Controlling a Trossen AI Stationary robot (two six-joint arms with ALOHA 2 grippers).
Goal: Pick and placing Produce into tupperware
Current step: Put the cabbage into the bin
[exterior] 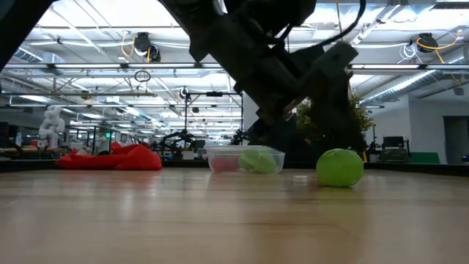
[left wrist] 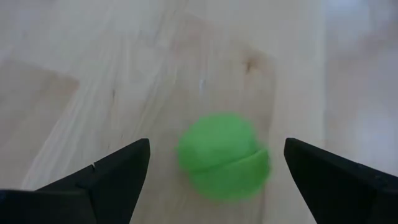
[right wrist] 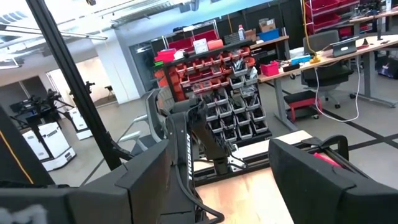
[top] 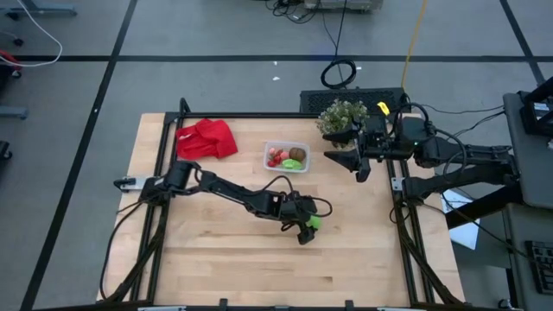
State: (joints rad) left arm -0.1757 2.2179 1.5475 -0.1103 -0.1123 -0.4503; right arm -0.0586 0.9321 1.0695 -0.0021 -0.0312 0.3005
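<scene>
Counting first: one bright green piece (top: 312,222) sits loose on the bare wooden table (top: 216,259), a smooth round ball with a seam across it in the left wrist view. One clear tupperware (top: 286,156) with rounded corners stands near the far edge, and inside it I make out red pieces, one brown oval (top: 296,155) and a second green piece, though the exact number of reds is too small to tell. One crumpled red cloth (top: 207,139) lies to its left, one bushy potted plant (top: 343,116) to its right.

Left gripper (top: 304,226) hangs right over the loose green ball, jaws spread wide with the ball between them and untouched. Right gripper (top: 361,161) waits raised beside the plant, fingers parted, holding nothing.

Plenty of open wood along the near edge.
</scene>
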